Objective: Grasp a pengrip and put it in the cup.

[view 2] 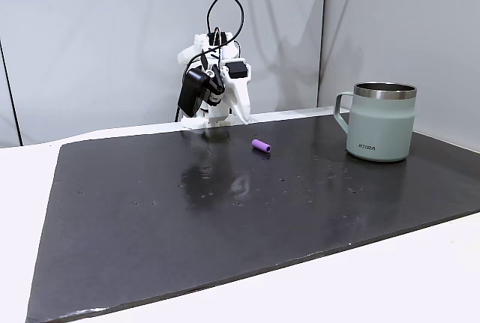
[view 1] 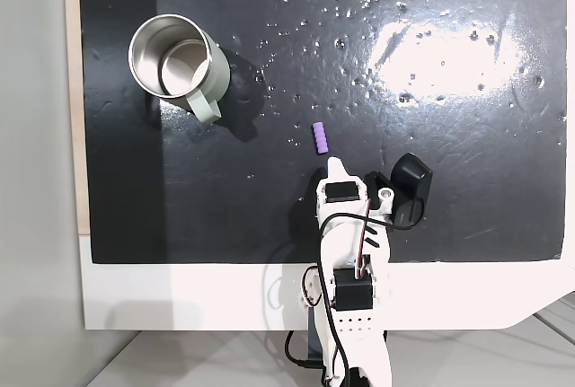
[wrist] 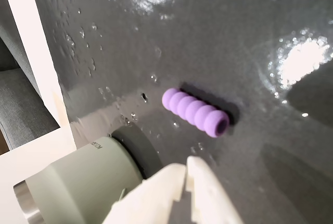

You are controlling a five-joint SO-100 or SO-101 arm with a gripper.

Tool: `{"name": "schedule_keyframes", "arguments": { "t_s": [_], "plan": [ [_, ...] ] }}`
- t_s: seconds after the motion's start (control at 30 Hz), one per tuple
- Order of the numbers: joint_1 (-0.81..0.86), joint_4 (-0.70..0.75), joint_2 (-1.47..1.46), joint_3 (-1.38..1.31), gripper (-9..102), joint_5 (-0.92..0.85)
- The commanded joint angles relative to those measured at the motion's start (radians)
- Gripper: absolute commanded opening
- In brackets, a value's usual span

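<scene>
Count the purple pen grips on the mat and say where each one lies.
1. The pengrip lies on its side on the black mat, just ahead of the gripper and apart from the cup.

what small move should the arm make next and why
Probably open the jaws and ease the gripper forward and down over the purple pengrip. In the wrist view the white fingertips look closed together just short of it, and the pengrip lies free on the black mat, just ahead of the gripper and apart from the steel-rimmed mug.
</scene>
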Motion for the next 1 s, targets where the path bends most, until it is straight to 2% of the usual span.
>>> {"name": "schedule_keyframes", "arguments": {
  "t_s": [0.0, 0.2, 0.43, 0.63, 0.73, 0.97],
  "plan": [
    [-0.012, -0.021, 0.012, -0.009, 0, -0.002],
    [-0.025, -0.023, 0.012, -0.02, 0, -0.11],
    [-0.097, 0.144, -0.002, -0.279, 0, -0.334],
    [-0.172, 0.244, -0.259, -0.612, 0, -0.489],
    [-0.173, 0.296, -0.341, -0.746, 0, -0.629],
    [-0.184, 0.359, -0.485, -0.9, 3, -0.908]
  ]
}}
